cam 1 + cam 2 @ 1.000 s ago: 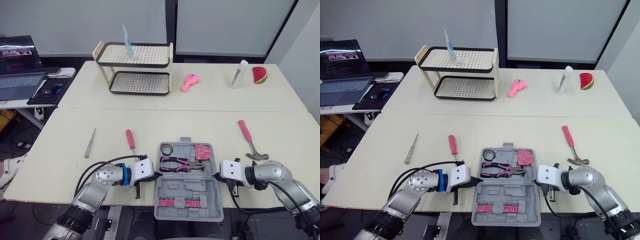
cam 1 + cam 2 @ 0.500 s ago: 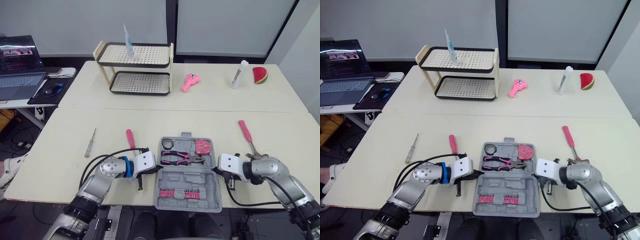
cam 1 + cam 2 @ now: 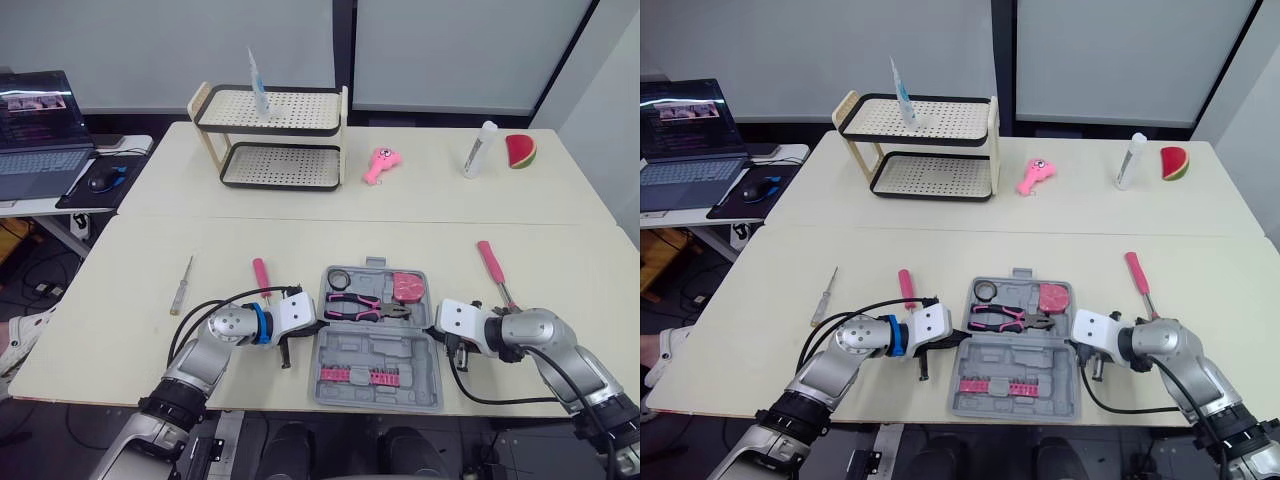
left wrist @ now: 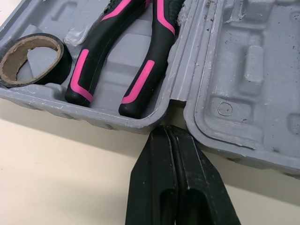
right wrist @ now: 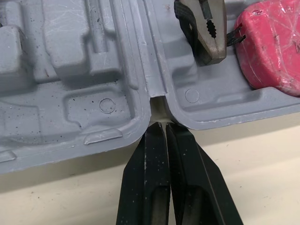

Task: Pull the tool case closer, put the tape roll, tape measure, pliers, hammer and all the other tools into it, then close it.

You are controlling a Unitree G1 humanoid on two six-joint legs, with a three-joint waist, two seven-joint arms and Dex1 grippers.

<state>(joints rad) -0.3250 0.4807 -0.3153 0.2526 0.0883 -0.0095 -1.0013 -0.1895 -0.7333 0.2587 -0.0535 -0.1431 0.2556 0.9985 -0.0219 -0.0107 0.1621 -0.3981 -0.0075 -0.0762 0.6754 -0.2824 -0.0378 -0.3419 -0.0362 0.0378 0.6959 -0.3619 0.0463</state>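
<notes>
Open case (image 3: 378,335) fills lower centre, hemmed by left gripper (image 3: 318,326) and right gripper (image 3: 437,326). Bare table (image 3: 400,240) lies open above it, between a screwdriver (image 3: 262,280) at centre left and a hammer (image 3: 497,278) at right.

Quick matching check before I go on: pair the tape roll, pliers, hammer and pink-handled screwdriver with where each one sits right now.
Things:
1. tape roll
2. pliers
3. hammer
4. pink-handled screwdriver

Places:
A. on the table, right of the tool case
B. in the case, far left corner
C. on the table, left of the case
D. in the case, across the middle of its far half

Pairs: 1-B; 2-D; 3-A; 4-C
</notes>
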